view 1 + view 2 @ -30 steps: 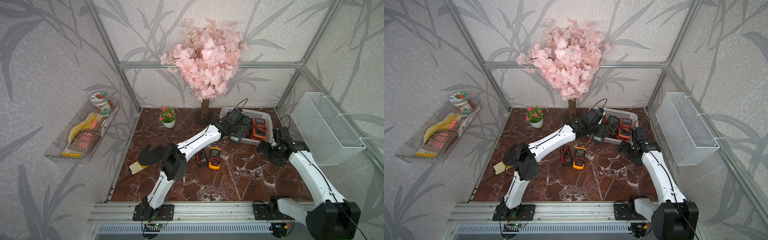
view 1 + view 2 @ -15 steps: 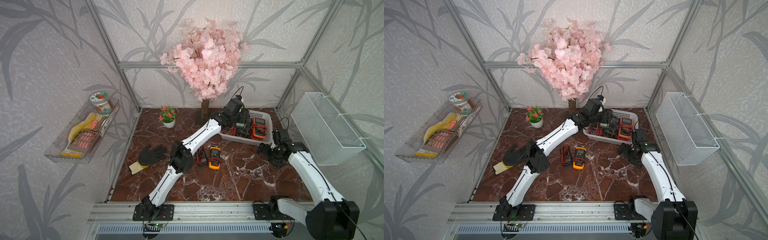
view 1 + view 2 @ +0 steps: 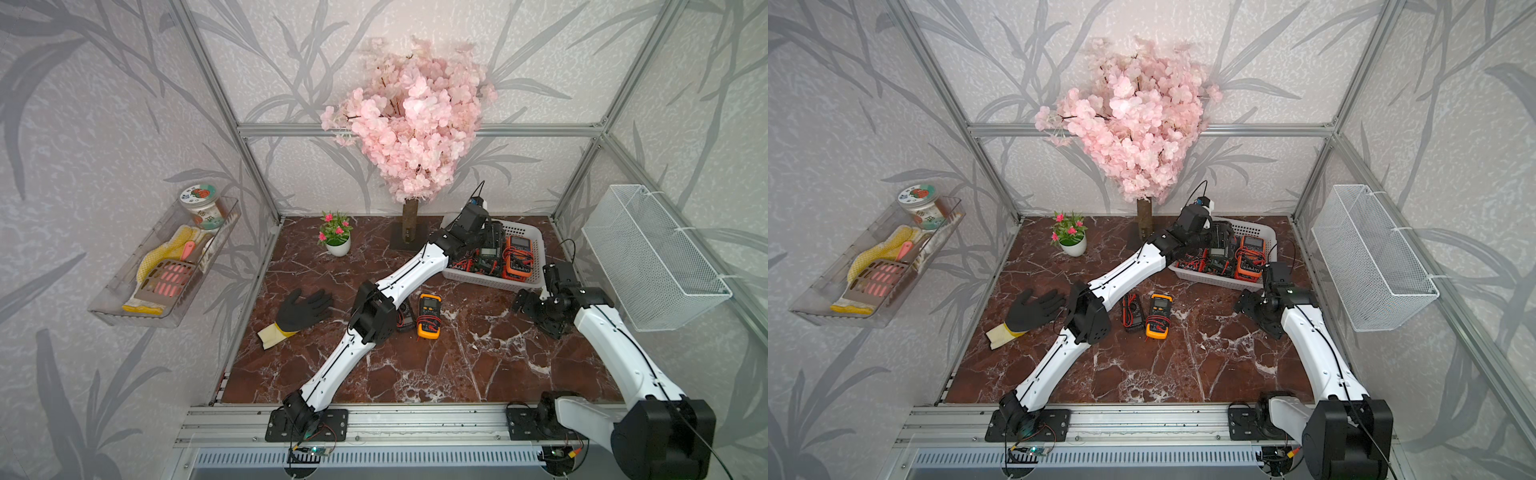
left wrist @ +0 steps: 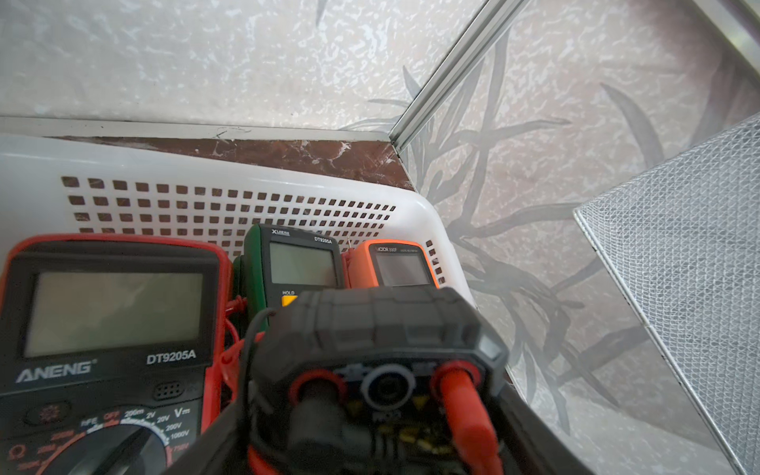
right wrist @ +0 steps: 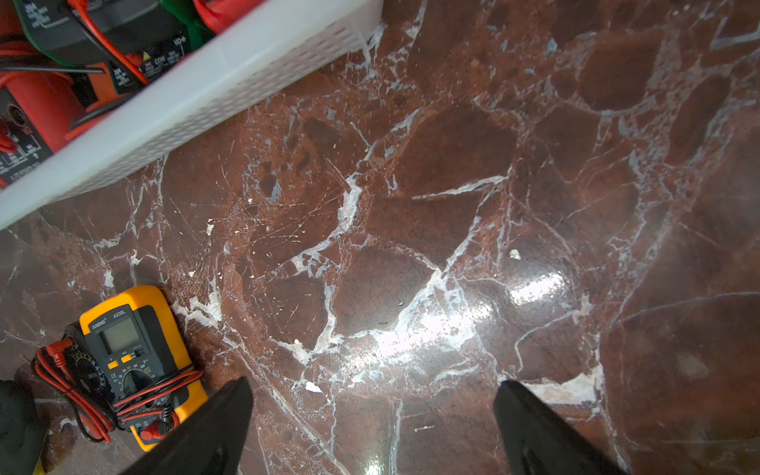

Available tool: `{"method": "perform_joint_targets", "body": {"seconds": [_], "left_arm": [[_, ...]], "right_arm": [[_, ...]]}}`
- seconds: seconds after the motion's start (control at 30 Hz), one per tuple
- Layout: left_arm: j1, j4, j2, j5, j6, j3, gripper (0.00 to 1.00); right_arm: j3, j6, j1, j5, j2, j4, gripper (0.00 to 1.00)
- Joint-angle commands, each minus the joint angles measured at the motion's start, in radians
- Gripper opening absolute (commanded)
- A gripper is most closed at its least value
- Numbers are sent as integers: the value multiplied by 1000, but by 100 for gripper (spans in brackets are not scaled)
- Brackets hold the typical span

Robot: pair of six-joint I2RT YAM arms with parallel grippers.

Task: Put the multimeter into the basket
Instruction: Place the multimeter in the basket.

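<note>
Now, left tool (image 4: 377, 401): pressed onto the black meter (image 4: 382, 325), pinching it at its jack end.
Black meter: over the basket (image 4: 123, 164), not yet set down. I cannot tell whether its far end touches anything below.
Leads (image 4: 464, 407): a red and a black plug sit in the jacks nearest the tool. They look likely to drag or catch, so lower straight, with no swing.
Below the tool: red meter (image 4: 111, 312) to one side; green meter (image 4: 300, 263) and orange meter (image 4: 401, 267) past the tips, side by side. Little bare floor shows.
Best move: ease down until the meter rests on those under it, then spread the tool and lift straight up.
Risk: letting go high could knock a screen or tip the meter over the rim.
Right tool (image 5: 372, 384): spread, holding nothing, over bare counter (image 5: 452, 164) just outside the basket. It is best kept out of the way.
Further out: yellow meter (image 5: 135, 353) lies on the counter, to be fetched next.
</note>
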Motion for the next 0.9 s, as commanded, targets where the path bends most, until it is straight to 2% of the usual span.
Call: {"method": "perform_joint_targets", "body": {"seconds": [0.0, 0.13, 0.5, 0.57, 0.67, 0.87], "left_arm": [[-12, 25, 11, -31, -9, 35, 55], [-18, 20, 33, -57, -2, 35, 59], [-31, 10, 86, -87, 31, 49, 79], [-31, 6, 92, -90, 34, 53, 85], [-31, 0, 92, -95, 34, 59, 100], [-31, -1, 73, -91, 34, 69, 100]], "right_arm": [[-9, 1, -6, -10, 0, 15, 97], [-8, -1, -6, -13, 4, 20, 97], [-3, -3, -10, -12, 7, 22, 97], [-1, -3, -11, -13, 10, 24, 97], [5, -6, -12, -13, 13, 23, 97], [22, -8, -15, -13, 15, 18, 97]]}}
